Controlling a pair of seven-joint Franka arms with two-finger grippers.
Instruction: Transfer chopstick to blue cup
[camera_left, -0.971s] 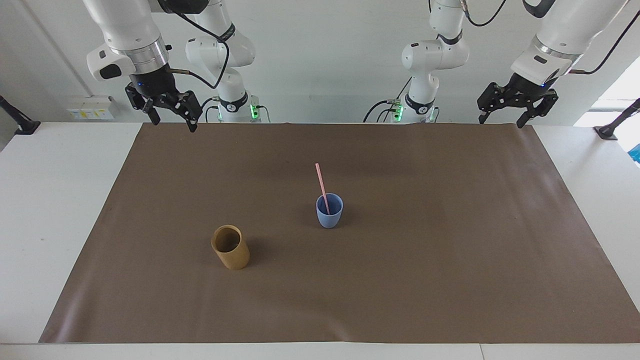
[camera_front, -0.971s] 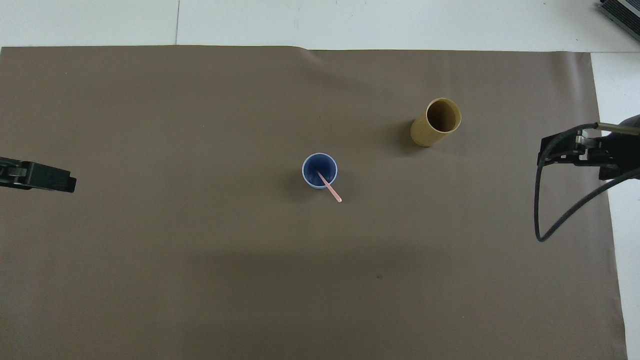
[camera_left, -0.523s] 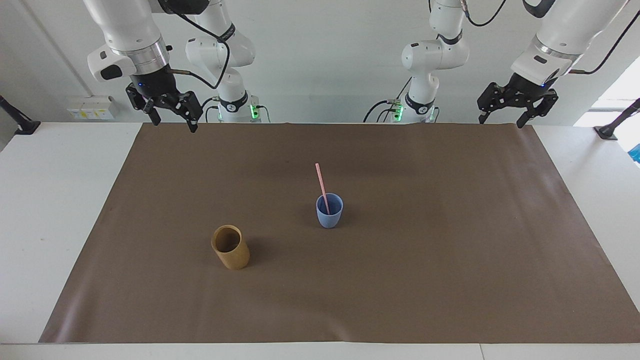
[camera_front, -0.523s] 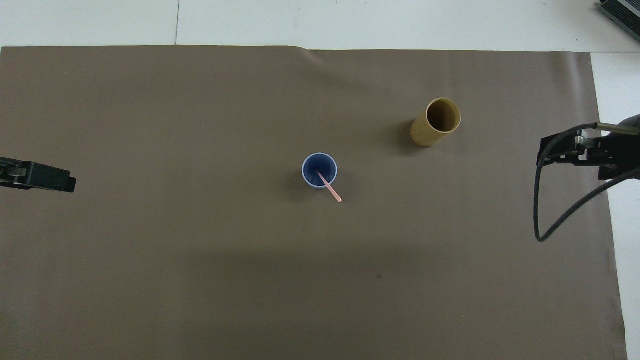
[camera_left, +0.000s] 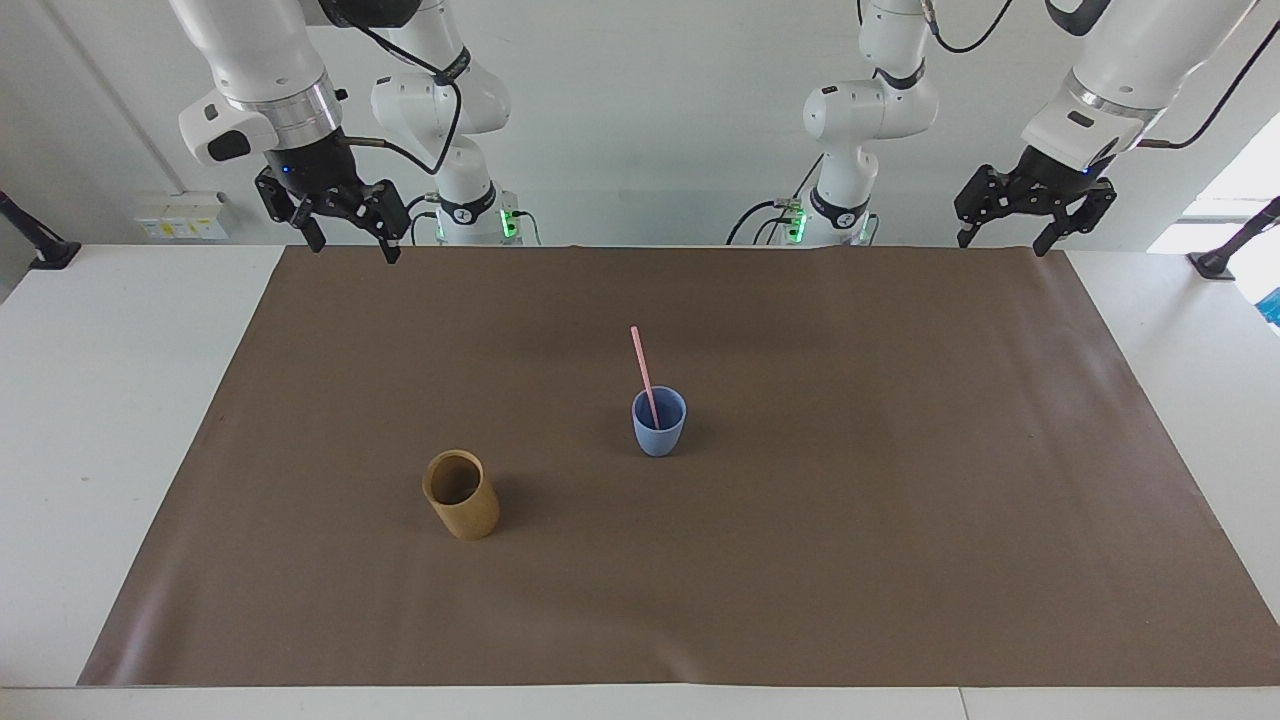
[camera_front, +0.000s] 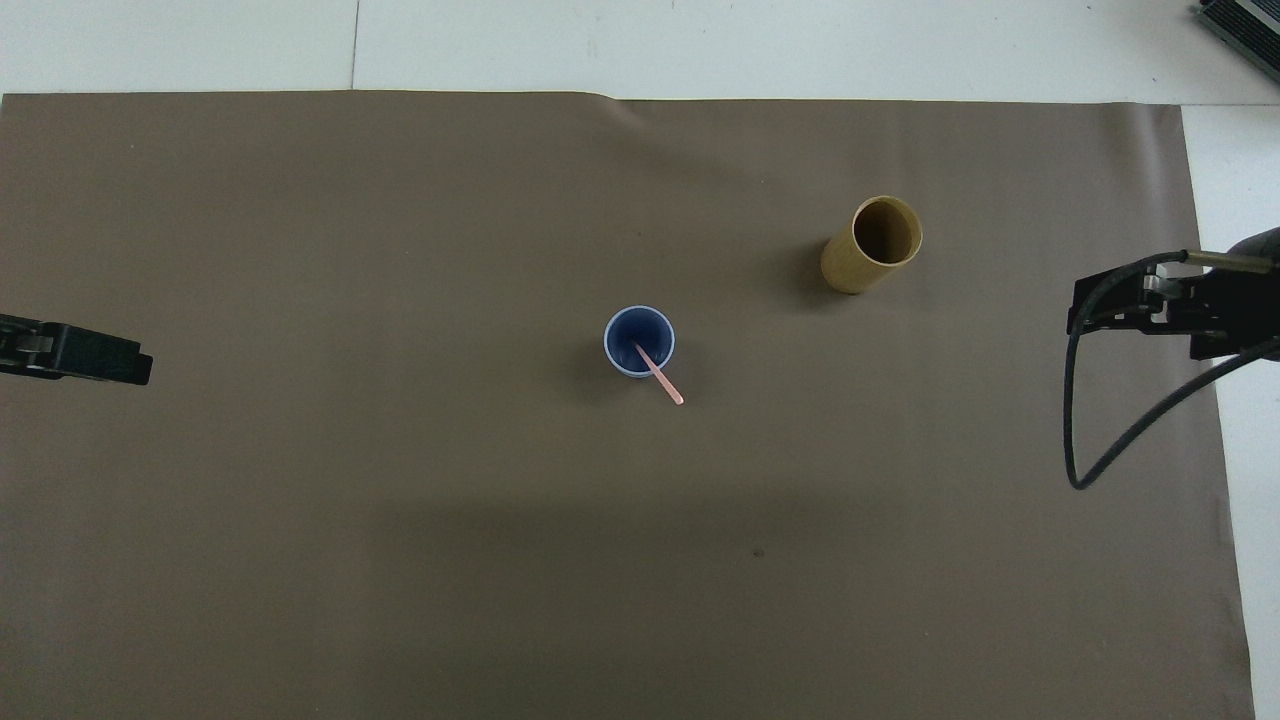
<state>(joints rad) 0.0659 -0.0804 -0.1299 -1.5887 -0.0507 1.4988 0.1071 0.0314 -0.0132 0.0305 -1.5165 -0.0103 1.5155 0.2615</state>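
Observation:
A pale pink chopstick (camera_left: 644, 372) stands in the blue cup (camera_left: 658, 432) near the middle of the brown mat. It leans on the rim, and its upper half sticks out toward the robots. In the overhead view the chopstick (camera_front: 660, 375) crosses the blue cup's (camera_front: 625, 330) rim. My right gripper (camera_left: 355, 248) hangs open and empty over the mat at the right arm's end. At the left arm's end, my left gripper (camera_left: 1002, 244) hangs open and empty over the mat. Both are well away from the cup.
A tan-brown cylindrical holder (camera_left: 461, 494) stands upright on the brown mat (camera_left: 900, 520), farther from the robots than the blue cup and toward the right arm's end. White table (camera_left: 90, 400) borders the mat.
The right gripper has drifted slightly toward the middle of the table. The left gripper, cup, chopstick and holder have not moved.

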